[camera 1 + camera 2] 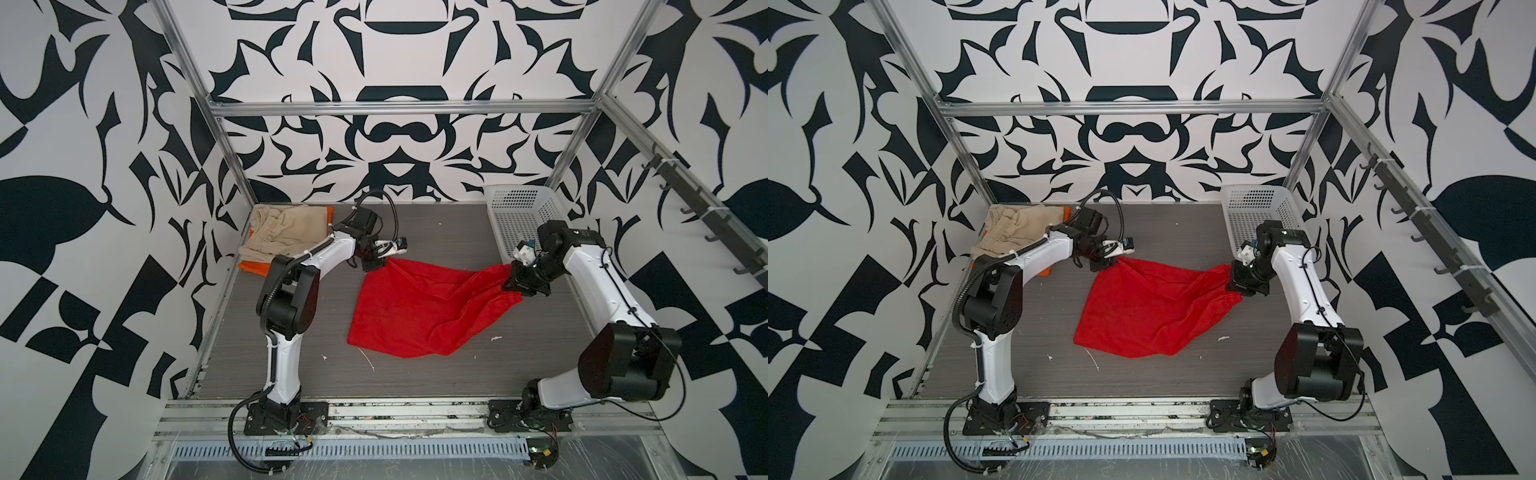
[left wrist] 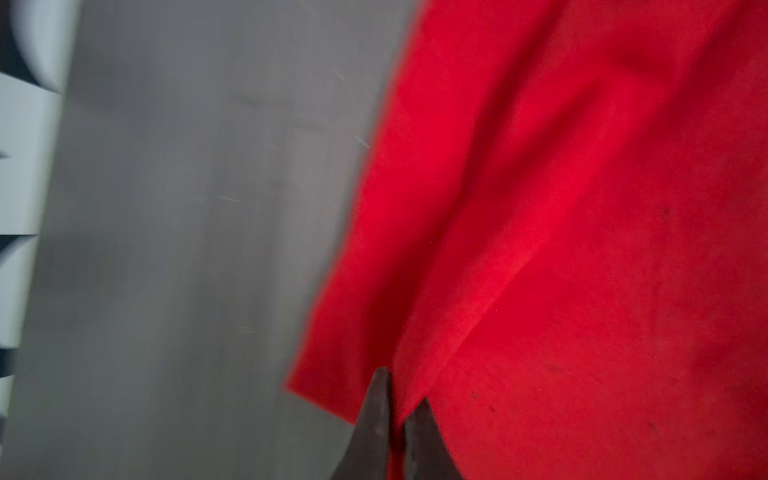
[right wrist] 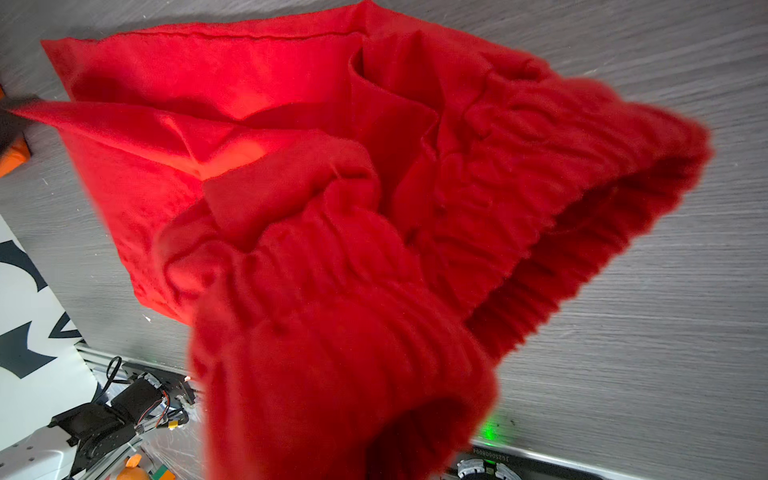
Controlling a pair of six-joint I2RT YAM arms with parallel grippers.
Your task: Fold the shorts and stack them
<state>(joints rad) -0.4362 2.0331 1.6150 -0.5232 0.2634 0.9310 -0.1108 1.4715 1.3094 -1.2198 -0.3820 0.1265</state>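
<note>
The red shorts [image 1: 415,307] [image 1: 1142,311] lie spread across the middle of the grey table, lifted at two corners. My left gripper [image 1: 380,262] [image 1: 1115,262] is shut on their far left corner; in the left wrist view its dark fingertips [image 2: 403,386] pinch a fold of the red cloth [image 2: 582,249]. My right gripper [image 1: 510,276] [image 1: 1232,277] is shut on the bunched elastic waistband at the right. That waistband [image 3: 332,208] hides the jaws in the right wrist view. Folded beige shorts [image 1: 286,232] [image 1: 1017,228] rest on orange shorts [image 1: 254,268] at the far left corner.
A white perforated basket [image 1: 519,216] [image 1: 1254,208] stands at the far right corner, just behind my right arm. Metal frame posts and patterned walls enclose the table [image 1: 457,232]. Small white scraps [image 1: 368,359] lie near the front of the red cloth.
</note>
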